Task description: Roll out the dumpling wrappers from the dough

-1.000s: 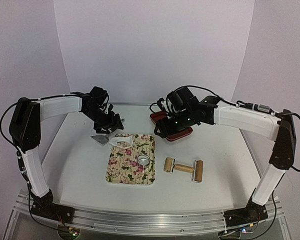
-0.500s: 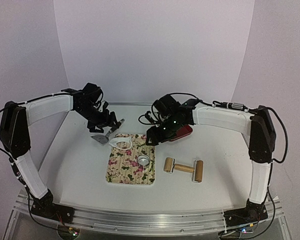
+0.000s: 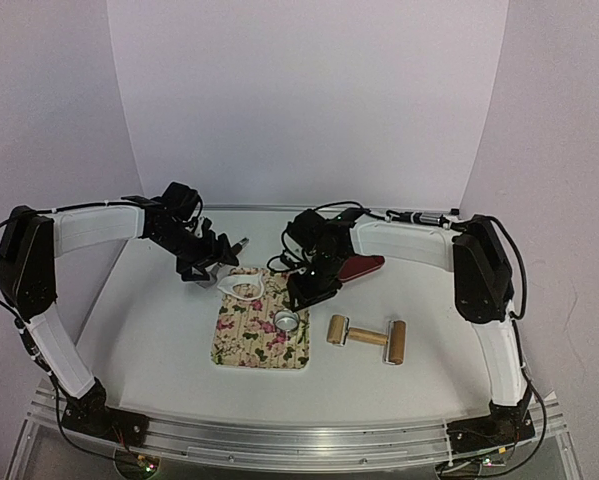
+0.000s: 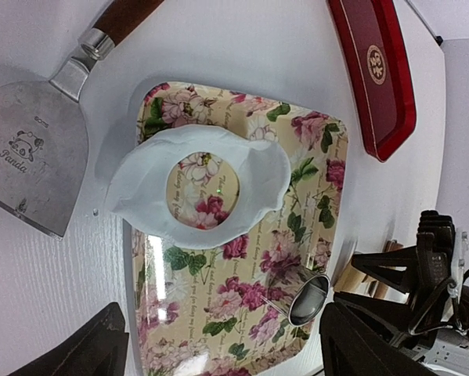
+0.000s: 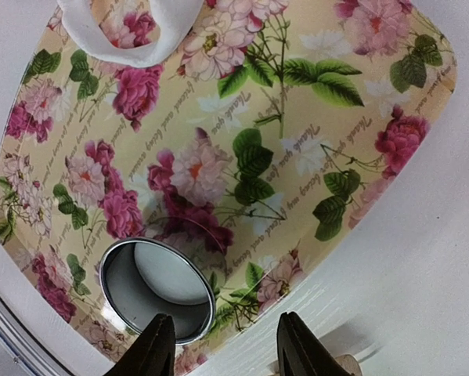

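A white sheet of dough (image 4: 254, 176) with a round hole cut in it lies at the far end of the floral tray (image 4: 312, 168). A shiny metal ring cutter (image 5: 113, 301) stands on the tray's near right part, and a small white dumpling wrapper (image 5: 170, 271) lies inside it. My right gripper (image 5: 226, 349) hovers just above the cutter, open; one fingertip (image 5: 157, 348) is over the ring's near rim and the other is over the table. My left gripper (image 4: 218, 362) is open above the tray (image 3: 241, 340), holding nothing. From above, my right gripper (image 3: 297, 296) sits just behind the cutter (image 3: 287, 321).
A metal spatula (image 4: 32, 160) with a wooden handle lies left of the floral tray. A red tray (image 4: 375, 70) with a gold emblem sits at the back right. A wooden rolling pin (image 3: 367, 337) lies right of the floral tray.
My right arm has swung left from the red tray to the floral tray, down over the ring cutter, and its jaws have narrowed. My left arm has drawn back slightly.
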`<move>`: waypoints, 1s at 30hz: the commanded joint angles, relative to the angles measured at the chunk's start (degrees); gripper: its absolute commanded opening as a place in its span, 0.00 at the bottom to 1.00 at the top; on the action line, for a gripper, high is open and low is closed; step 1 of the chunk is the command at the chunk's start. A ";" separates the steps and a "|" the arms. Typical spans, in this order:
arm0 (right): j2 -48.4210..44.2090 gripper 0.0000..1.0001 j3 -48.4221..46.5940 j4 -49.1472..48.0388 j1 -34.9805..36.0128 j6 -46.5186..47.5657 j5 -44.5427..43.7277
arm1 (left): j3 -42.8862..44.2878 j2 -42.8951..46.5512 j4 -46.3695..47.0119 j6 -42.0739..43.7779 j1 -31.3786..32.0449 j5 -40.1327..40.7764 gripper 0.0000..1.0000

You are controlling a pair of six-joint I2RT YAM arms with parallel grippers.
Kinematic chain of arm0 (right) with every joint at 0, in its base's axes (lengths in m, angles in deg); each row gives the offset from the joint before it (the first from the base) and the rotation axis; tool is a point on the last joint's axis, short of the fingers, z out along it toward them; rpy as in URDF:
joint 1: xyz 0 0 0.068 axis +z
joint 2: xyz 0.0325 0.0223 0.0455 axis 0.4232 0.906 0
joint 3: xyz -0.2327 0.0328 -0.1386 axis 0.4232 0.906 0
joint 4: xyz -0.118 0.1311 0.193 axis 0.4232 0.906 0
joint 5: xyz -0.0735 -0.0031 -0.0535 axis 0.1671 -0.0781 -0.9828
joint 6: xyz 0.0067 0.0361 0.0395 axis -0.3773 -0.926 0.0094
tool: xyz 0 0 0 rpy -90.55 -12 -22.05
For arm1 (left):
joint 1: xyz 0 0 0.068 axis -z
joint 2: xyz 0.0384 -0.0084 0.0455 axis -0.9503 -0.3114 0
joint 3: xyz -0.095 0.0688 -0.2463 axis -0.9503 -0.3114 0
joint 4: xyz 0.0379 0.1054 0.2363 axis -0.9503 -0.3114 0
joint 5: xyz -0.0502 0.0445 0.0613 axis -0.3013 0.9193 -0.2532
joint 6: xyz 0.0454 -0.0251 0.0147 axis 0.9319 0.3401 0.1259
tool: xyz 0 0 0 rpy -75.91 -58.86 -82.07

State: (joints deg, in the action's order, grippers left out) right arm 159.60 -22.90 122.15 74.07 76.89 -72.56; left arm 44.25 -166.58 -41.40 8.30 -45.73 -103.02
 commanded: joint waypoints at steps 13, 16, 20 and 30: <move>6.26 0.23 -7.33 3.51 1.00 1.70 3.98 | 0.54 1.93 0.99 -0.28 -1.08 -0.50 0.86; 6.50 0.15 -7.34 3.97 1.01 2.14 3.84 | 0.94 1.92 0.68 -0.22 -1.05 0.04 0.86; 4.78 0.00 -7.41 4.50 0.98 2.30 2.85 | 1.47 2.63 2.05 0.67 -1.08 -0.08 0.86; -3.83 0.00 -7.16 4.49 0.99 -0.05 3.47 | 2.21 3.20 8.64 1.55 2.98 -6.61 0.83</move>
State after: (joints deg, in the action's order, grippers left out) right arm 162.69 -28.23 126.23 74.71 77.90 -69.15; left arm 44.24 -164.44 -36.66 9.03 -45.75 -106.34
